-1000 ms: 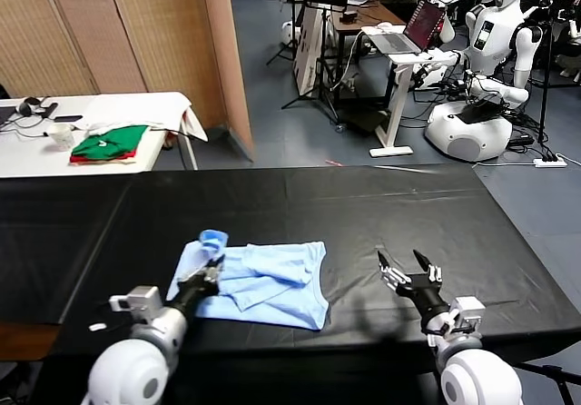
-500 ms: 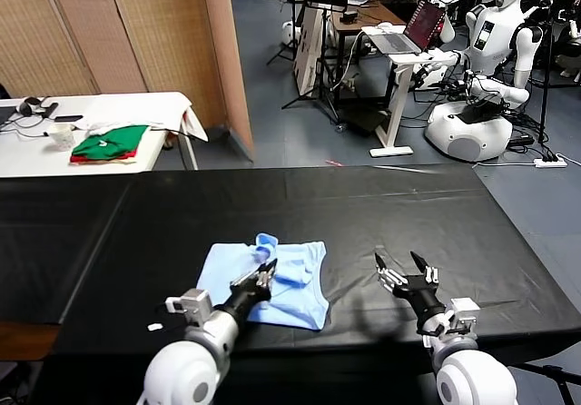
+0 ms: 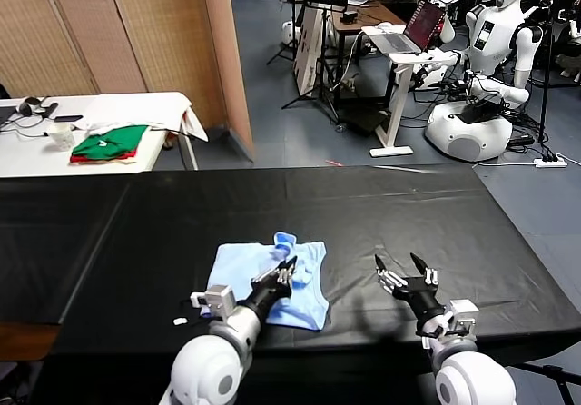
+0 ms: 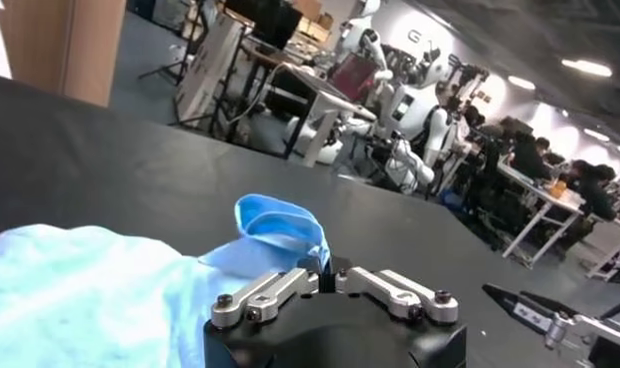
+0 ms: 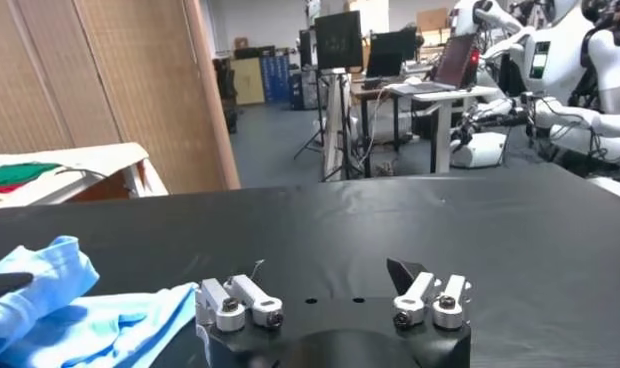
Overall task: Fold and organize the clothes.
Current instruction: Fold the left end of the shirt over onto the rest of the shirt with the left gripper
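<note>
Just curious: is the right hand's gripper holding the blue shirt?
No, the right gripper hovers with fingers spread, apart from the T-shirt.

One light-blue T-shirt point(image 3: 266, 278) lies on one black table point(image 3: 381, 205). Two grippers: left gripper point(image 3: 286, 271), right gripper point(image 3: 402, 269). One white side table point(image 3: 91, 110) carries one green garment point(image 3: 113, 140).

No text can be read with certainty; a few large pale letters stand on the grey back wall point(image 4: 422, 40) in the left wrist view, at about one o'clock, too partial to make out; nothing legible elsewhere.
</note>
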### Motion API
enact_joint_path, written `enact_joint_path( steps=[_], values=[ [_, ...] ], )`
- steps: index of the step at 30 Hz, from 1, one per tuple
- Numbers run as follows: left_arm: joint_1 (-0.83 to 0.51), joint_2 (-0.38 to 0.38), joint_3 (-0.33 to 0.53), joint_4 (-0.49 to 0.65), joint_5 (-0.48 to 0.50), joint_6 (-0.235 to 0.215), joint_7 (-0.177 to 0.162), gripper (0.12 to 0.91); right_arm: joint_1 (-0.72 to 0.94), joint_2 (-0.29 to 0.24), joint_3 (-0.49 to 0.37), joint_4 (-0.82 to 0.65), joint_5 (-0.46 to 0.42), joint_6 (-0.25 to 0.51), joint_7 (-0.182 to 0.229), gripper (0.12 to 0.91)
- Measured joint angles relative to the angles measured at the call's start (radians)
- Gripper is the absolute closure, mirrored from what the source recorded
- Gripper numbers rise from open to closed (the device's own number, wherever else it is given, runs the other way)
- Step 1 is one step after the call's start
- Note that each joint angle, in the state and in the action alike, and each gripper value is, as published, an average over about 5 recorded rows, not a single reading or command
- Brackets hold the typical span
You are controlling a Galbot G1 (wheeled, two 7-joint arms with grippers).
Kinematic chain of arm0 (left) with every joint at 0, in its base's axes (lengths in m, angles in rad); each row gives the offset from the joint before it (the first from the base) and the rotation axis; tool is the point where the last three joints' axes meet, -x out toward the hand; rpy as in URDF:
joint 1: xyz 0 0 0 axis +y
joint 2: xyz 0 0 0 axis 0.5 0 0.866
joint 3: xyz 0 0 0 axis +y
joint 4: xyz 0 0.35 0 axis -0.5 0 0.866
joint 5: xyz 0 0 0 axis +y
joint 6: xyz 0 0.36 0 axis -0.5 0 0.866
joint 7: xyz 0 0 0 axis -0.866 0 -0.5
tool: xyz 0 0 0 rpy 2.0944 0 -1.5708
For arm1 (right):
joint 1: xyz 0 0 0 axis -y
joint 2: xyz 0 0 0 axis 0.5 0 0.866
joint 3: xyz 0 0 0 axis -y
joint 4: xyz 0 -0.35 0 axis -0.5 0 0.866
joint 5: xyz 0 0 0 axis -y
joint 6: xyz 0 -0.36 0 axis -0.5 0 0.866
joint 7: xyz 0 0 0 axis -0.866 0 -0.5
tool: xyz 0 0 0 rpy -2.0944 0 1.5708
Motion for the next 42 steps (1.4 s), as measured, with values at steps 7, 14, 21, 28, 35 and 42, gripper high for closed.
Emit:
enact_joint_path(
  steps=[7, 14, 21, 28, 35, 42],
  values=[
    [-0.01, -0.023, 0.02, 0.028, 0.021, -0.01, 0.003, 0.84, -0.002, 0.008, -0.01, -0.002, -0.011, -0.001, -0.001, 0.118],
    [-0.004, -0.028, 0.038, 0.041, 0.033, -0.012, 0.003, 0.84, -0.001, 0.008, -0.012, -0.004, -0.013, -0.001, -0.001, 0.118],
    [0.004, -0.024, 0.059, 0.038, 0.042, -0.012, 0.003, 0.84, -0.002, 0.01, -0.015, -0.004, -0.017, -0.001, -0.001, 0.118],
    [-0.002, -0.038, 0.082, 0.052, 0.048, -0.015, -0.001, 0.84, -0.003, 0.011, -0.017, -0.004, -0.019, -0.002, -0.001, 0.118],
    [-0.023, -0.07, 0.102, 0.081, -0.01, -0.029, 0.004, 0.599, 0.008, 0.008, -0.04, 0.0, -0.022, -0.002, -0.003, 0.118],
    [-0.049, -0.094, 0.118, 0.095, -0.007, -0.035, 0.01, 0.197, 0.012, -0.019, -0.068, 0.011, -0.023, -0.003, -0.005, 0.118]
  ],
)
